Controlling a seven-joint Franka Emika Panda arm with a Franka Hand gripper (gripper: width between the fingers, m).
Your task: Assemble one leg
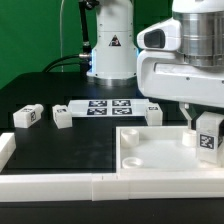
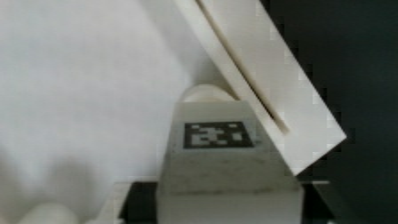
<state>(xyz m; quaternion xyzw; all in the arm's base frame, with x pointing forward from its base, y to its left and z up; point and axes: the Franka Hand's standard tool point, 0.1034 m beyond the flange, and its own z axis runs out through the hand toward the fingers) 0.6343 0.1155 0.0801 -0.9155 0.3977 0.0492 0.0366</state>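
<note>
1. You'll find the marker board [image 1: 103, 106] behind the panel [image 1: 150, 165].
2. The first leg [image 1: 27, 117] and second leg [image 1: 64, 116] sit on the exterior view's left of that board, and the third leg [image 1: 152, 112] sits at its right end.
3. The fourth leg [image 1: 208, 138] is at the panel's right edge.

Table [image 1: 60, 90]: plain black.
Backdrop [image 1: 25, 40], 9 to 11 o'clock in the exterior view: flat green.
Marker board [image 1: 105, 106], centre: white, with black-and-white square tags.
Leg [image 1: 208, 135], 3 o'clock: white, with one black-and-white square marker on its face.
Second leg [image 1: 27, 116] and third leg [image 1: 63, 116], 9 o'clock: white, same marker pattern.
Fourth leg [image 1: 152, 112], toward 3 o'clock from centre: white.
Panel [image 1: 160, 150], 5 o'clock: plain white.
Arm [image 1: 185, 60], 2 o'clock: white shell.
Gripper [image 2: 222, 200]: fingers [image 2: 137, 205] black.
</note>
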